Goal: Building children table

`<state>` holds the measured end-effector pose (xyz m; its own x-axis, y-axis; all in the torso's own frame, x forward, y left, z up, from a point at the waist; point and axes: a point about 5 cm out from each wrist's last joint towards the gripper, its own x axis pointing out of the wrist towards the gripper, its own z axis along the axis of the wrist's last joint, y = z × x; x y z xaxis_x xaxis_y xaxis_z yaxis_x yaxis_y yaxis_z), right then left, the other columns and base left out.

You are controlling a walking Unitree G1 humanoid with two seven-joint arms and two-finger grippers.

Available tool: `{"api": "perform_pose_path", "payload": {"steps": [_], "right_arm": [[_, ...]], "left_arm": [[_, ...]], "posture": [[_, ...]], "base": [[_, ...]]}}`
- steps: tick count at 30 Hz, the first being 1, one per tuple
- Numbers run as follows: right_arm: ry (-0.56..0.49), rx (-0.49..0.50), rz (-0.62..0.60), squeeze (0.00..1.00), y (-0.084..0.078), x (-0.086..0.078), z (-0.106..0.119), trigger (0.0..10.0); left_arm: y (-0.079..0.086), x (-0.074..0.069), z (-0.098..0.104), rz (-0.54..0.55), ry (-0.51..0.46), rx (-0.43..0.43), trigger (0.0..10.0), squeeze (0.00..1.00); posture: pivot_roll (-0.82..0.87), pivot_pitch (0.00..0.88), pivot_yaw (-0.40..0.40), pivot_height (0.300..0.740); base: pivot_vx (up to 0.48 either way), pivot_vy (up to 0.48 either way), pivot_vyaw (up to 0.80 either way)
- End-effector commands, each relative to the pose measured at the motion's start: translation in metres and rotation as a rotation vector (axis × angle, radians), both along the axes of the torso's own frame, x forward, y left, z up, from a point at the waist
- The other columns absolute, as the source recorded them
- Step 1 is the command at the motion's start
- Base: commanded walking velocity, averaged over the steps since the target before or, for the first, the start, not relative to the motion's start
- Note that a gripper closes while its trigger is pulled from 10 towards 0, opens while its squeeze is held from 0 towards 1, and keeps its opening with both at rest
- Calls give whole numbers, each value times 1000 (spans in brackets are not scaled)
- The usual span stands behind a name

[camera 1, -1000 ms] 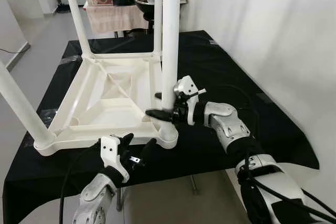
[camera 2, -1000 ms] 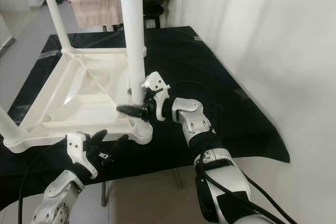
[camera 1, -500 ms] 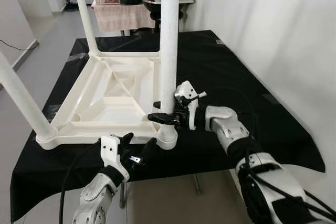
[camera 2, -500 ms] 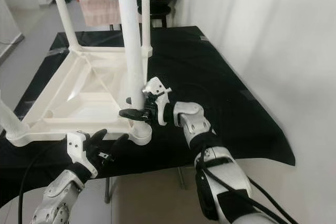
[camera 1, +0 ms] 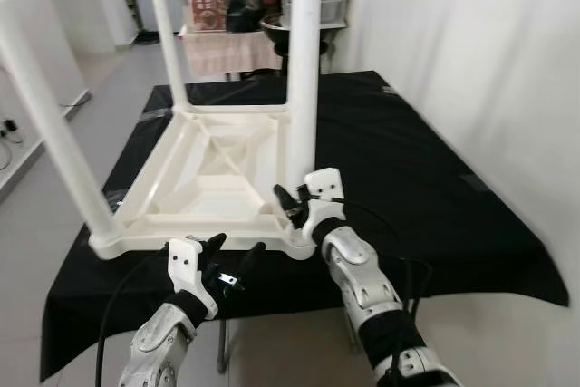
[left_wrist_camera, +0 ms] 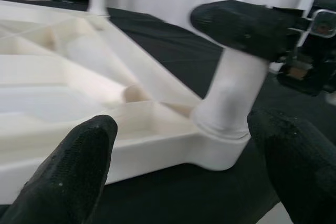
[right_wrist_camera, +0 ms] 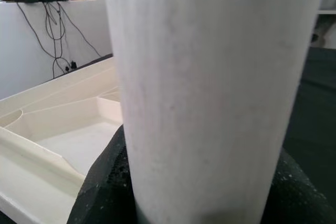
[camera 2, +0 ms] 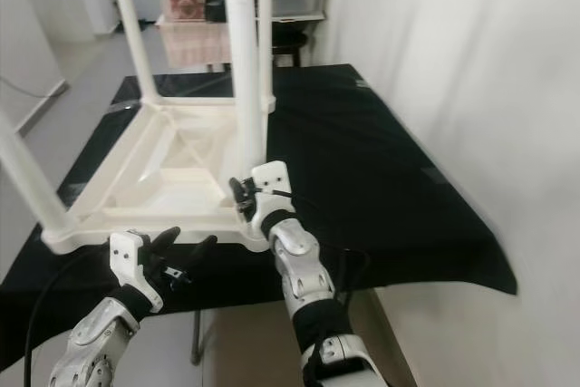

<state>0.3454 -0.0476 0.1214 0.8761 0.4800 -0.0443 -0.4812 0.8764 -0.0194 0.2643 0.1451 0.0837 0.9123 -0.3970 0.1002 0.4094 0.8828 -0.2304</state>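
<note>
Legs all look fitted: your white children's table (camera 1: 208,178) lies upside down on the black tabletop (camera 1: 426,188). Right gripper (camera 1: 292,206) clenches the near-corner leg (camera 1: 302,88); left gripper (camera 1: 227,265) hovers, fingers spread. Probably only seating and flipping remain.

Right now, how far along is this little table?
All four legs stand up from the upturned white tabletop on the black cloth. The right gripper is clamped on the near-right leg just above its socket, seemingly seating it. The left gripper waits open nearby. Left: flipping it upright.
</note>
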Motion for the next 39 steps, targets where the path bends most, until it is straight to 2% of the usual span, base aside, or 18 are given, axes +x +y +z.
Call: {"api": "perform_pose_path", "payload": {"steps": [1, 3, 4, 5, 6, 7, 9, 11, 13, 14, 15, 19, 28, 29, 30, 31, 32, 39], "right_arm": [[189, -11, 37, 0, 20, -5, -29, 6863], [188, -12, 22, 0, 19, 0, -24, 6863], [174, 7, 57, 0, 20, 5, -17, 10000], [174, 7, 57, 0, 20, 5, -17, 10000], [157, 34, 111, 1000, 20, 8, -7, 10000], [157, 34, 111, 1000, 20, 8, -7, 10000], [105, 68, 258, 1000, 12, 16, 15, 10000], [105, 68, 258, 1000, 12, 16, 15, 10000], [43, 11, 350, 973, -1, 22, 30, 10000], [33, -7, 402, 0, -7, 24, 34, 10000], [25, -43, 455, 0, -13, 25, 38, 10000], [14, -99, 518, 0, -21, 28, 41, 10000], [29, -134, 615, 0, -28, 30, 44, 10000], [35, -143, 620, 0, -29, 30, 44, 9686], [38, -148, 622, 0, -29, 30, 43, 4627], [38, -148, 622, 0, -29, 30, 43, 4627], [40, -137, 624, 0, -30, 30, 44, 0], [40, -128, 614, 0, -37, 31, 44, 0]], "left_arm": [[1, 2, -2, -4, 16, -3, 10000, 0], [1, 3, -2, -2, 15, -3, 10000, 0], [1, 3, -2, 0, 14, 0, 10000, 0], [1, 3, -2, 0, 14, 0, 10000, 0], [0, 3, -2, 2, 13, 2, 10000, 0], [0, 3, -2, 2, 13, 2, 10000, 0], [0, 3, -3, 2, 13, 3, 10000, 0], [0, 3, -3, 2, 13, 3, 10000, 0], [0, 3, -3, -1, 14, 5, 10000, 0], [0, 3, -3, -2, 14, 5, 10000, 0], [-1, 3, -3, -2, 14, 5, 10000, 0], [-1, 3, -3, -1, 13, 5, 10000, 0], [-1, 2, -3, 2, 10, 7, 10000, 0], [-1, 1, -3, 1, 10, 8, 10000, 0], [-2, 1, -3, 1, 10, 9, 10000, 0], [-2, 1, -3, 1, 10, 9, 10000, 0], [-2, 0, -3, 1, 10, 9, 10000, 0], [-2, -1, -3, -1, 12, 8, 10000, 0]], "posture": [[-2, 0, -2, 740], [-1, 0, -2, 740], [1, 0, -5, 740], [1, 0, -5, 740], [9, 0, -11, 740], [9, 0, -11, 740], [14, 0, -10, 740], [14, 0, -10, 740], [14, 0, -10, 740], [19, 0, -15, 740], [20, 0, -17, 740], [26, 0, -22, 740], [46, 0, -30, 740], [47, 0, -30, 740], [47, 0, -30, 740], [47, 0, -30, 740], [42, 0, -28, 740], [34, 0, -21, 740]], "base": [[0, 0, 0], [0, 0, 0], [0, 0, 0], [0, 0, 0], [0, 0, 0], [0, 0, 0], [0, 0, 0], [0, 0, 0], [0, 0, 0], [0, 0, 0], [0, 0, 0], [0, 0, 0], [0, 0, 0], [0, 0, 0], [0, 0, 0], [0, 0, 0], [0, 0, 0], [0, 0, 0]]}}
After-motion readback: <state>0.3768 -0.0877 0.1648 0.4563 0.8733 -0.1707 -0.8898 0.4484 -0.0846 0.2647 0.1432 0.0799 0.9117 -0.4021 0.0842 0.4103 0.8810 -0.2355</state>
